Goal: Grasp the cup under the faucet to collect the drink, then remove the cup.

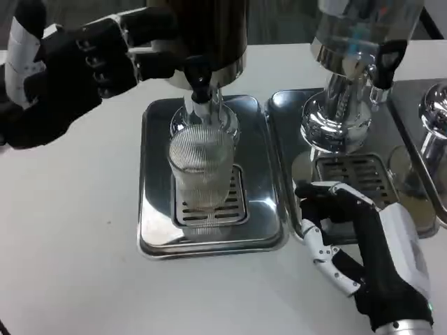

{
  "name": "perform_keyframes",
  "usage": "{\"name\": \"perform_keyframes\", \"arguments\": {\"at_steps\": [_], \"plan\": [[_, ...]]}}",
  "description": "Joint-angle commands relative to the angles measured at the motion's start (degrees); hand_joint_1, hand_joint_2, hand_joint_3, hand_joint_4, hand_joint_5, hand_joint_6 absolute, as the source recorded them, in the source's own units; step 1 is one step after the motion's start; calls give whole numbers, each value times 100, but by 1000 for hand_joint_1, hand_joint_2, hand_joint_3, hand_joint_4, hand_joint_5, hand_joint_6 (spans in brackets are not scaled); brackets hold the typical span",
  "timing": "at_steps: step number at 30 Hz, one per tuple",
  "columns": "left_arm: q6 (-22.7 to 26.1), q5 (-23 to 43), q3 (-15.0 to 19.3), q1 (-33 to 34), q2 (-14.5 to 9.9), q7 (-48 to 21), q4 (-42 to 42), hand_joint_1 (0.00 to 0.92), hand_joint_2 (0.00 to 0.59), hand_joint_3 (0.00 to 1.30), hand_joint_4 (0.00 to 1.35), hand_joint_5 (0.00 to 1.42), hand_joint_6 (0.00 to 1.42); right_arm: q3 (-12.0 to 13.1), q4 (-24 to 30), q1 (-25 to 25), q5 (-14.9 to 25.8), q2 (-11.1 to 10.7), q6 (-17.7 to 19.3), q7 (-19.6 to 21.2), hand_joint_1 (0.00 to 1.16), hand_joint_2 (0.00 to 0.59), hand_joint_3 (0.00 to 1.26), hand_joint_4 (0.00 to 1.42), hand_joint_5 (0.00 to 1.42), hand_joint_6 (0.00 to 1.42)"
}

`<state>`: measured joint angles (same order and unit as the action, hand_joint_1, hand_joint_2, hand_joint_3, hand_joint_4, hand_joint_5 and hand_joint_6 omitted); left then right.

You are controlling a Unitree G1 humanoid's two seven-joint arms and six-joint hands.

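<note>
The left hand (70, 59) presses the faucet (199, 73) lever; the right hand (363, 244) rests spread on the counter (63, 265). The cup (201, 167) stands under the faucet, ungrasped; removal remains.

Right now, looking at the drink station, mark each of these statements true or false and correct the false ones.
1. The cup stands on the tray under the faucet. True.
2. The right hand holds the cup. False: it rests apart from the cup, at the edge of the neighbouring tray.
3. The left hand is up by the dispenser, near the faucet. True.
4. The cup lies on its side. False: it stands upright on the tray's grate.
5. The cup is ribbed and see-through. True.
</note>
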<state>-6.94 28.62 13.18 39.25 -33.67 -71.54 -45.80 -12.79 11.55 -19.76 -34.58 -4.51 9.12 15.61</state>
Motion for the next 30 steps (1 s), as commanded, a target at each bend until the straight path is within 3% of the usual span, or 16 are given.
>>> {"name": "perform_keyframes", "arguments": {"at_steps": [1, 8, 17, 30], "plan": [[152, -15, 46, 224, 120, -55, -26, 0, 16, 219, 107, 195, 150, -7, 6, -63, 9, 40, -54, 74, 521, 454, 490, 499, 508, 447], [553, 129, 162, 211, 125, -303, 274, 0, 21, 219, 121, 206, 176, 2, 48, -140, 61, 56, -86, 39, 521, 454, 491, 506, 507, 447], [693, 131, 276, 85, 121, -311, 699, 0, 23, 228, 139, 219, 181, -19, 28, -32, 242, 45, -123, -73, 522, 454, 491, 511, 507, 447], [545, -5, 282, 344, 450, 43, 299, 0, 28, 233, 140, 220, 184, 14, 58, -79, 272, 46, -162, -88, 522, 454, 496, 511, 508, 442]]}}
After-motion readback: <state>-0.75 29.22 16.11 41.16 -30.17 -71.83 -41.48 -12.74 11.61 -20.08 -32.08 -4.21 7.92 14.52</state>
